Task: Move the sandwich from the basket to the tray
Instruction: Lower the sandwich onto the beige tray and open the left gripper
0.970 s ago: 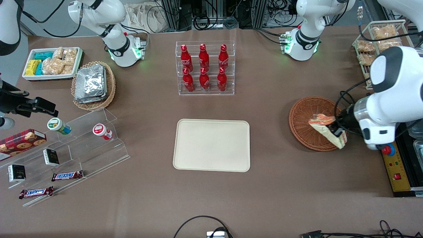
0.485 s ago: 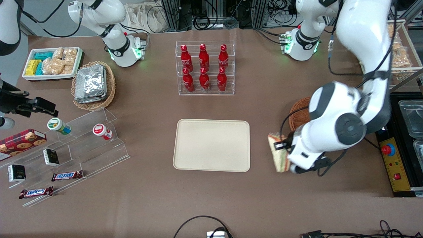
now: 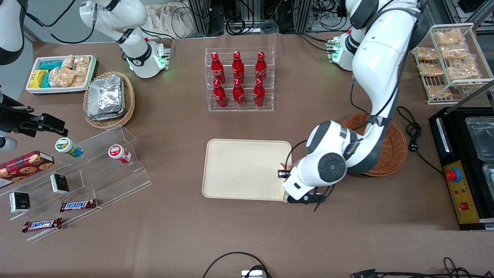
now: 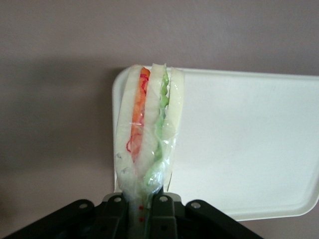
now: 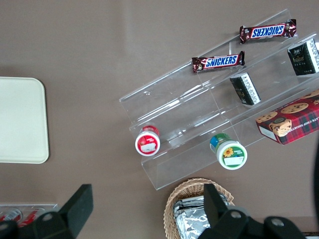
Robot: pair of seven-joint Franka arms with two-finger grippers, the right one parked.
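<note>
My left gripper (image 4: pixel 142 199) is shut on the sandwich (image 4: pixel 147 134), a wrapped white wedge with orange and green layers, gripped at its narrow end. It hangs over the corner edge of the cream tray (image 4: pixel 249 149). In the front view the gripper (image 3: pixel 287 183) is above the tray's (image 3: pixel 247 170) edge nearest the working arm, and the wrist hides most of the sandwich. The reddish-brown basket (image 3: pixel 393 150) sits toward the working arm's end, partly under the arm, with no sandwich visible in it.
A clear rack of red bottles (image 3: pixel 239 81) stands farther from the camera than the tray. A tan basket of foil packets (image 3: pixel 109 99), a white snack bin (image 3: pixel 61 73) and an acrylic display stand (image 3: pixel 88 170) lie toward the parked arm's end. A wire snack rack (image 3: pixel 447 61) and a control box (image 3: pixel 459 189) are at the working arm's end.
The gripper has carried the sandwich out of the basket and sideways toward the tray, reaching the tray's edge. The basket is still partly covered by the arm and empty.
</note>
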